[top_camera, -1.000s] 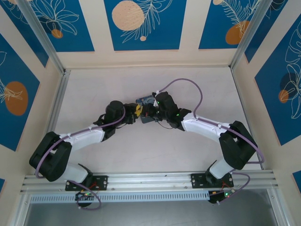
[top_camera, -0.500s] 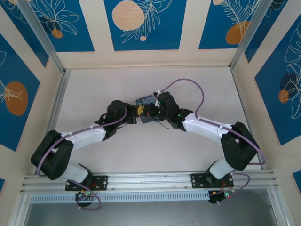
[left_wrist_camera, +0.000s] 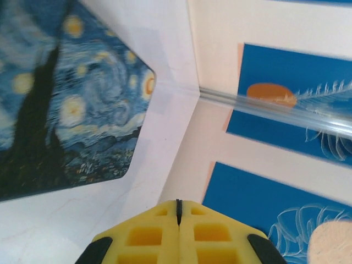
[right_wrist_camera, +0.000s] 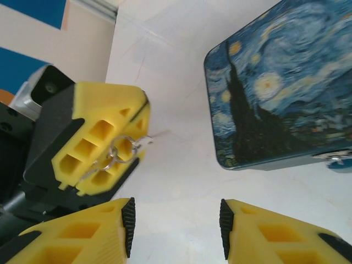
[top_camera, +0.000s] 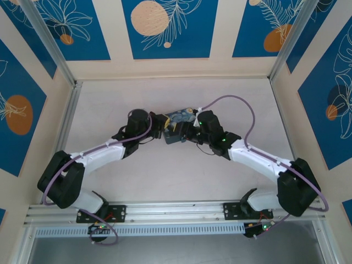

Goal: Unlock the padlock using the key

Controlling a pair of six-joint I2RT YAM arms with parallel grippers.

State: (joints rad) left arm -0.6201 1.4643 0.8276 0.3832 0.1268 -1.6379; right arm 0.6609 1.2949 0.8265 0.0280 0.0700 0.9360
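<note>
My left gripper (top_camera: 158, 125) is shut on the key (right_wrist_camera: 137, 143), a thin grey metal blade that sticks out of its yellow fingers (right_wrist_camera: 102, 137). Two small wire rings (right_wrist_camera: 113, 157) hang from the key. In the left wrist view the left gripper (left_wrist_camera: 178, 203) shows only a thin dark edge in its seam. My right gripper (right_wrist_camera: 176, 225) is open with nothing between its pads, and sits just near of the key over bare table. The padlock is not clearly visible. A small metal and teal piece (right_wrist_camera: 338, 160) shows cut off at the box's lower corner.
A square tin box (top_camera: 179, 123) painted with blue and yellow swirls lies between the two grippers. It appears again as the box (right_wrist_camera: 286, 88) right of the open fingers. The enclosure walls (top_camera: 170, 66) surround the white table (top_camera: 165, 176).
The right gripper has opened and drawn back to the right, away from the left gripper. The left gripper has closed and now holds the key alone. More of the box has become visible between them.
</note>
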